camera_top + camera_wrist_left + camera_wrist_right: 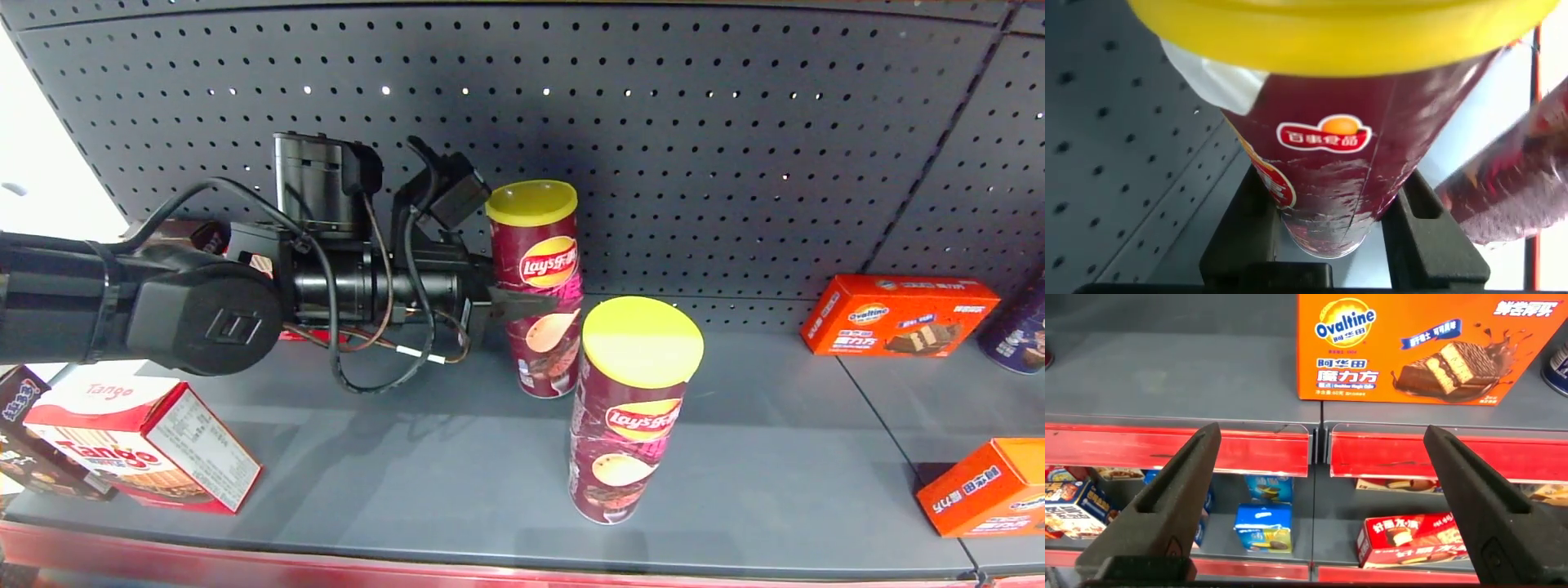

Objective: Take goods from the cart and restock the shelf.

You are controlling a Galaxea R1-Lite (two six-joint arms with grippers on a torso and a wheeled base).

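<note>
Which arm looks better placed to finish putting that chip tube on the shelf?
Probably left. The left gripper is shut on the maroon chip tube with the yellow lid, upright near the back of the grey shelf. The right gripper is open and empty, facing an orange box.

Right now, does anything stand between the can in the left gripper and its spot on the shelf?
Nothing visible does. The left gripper holds the rear chip can upright over bare shelf by the pegboard; the second can stands in front, not beneath it.
</note>
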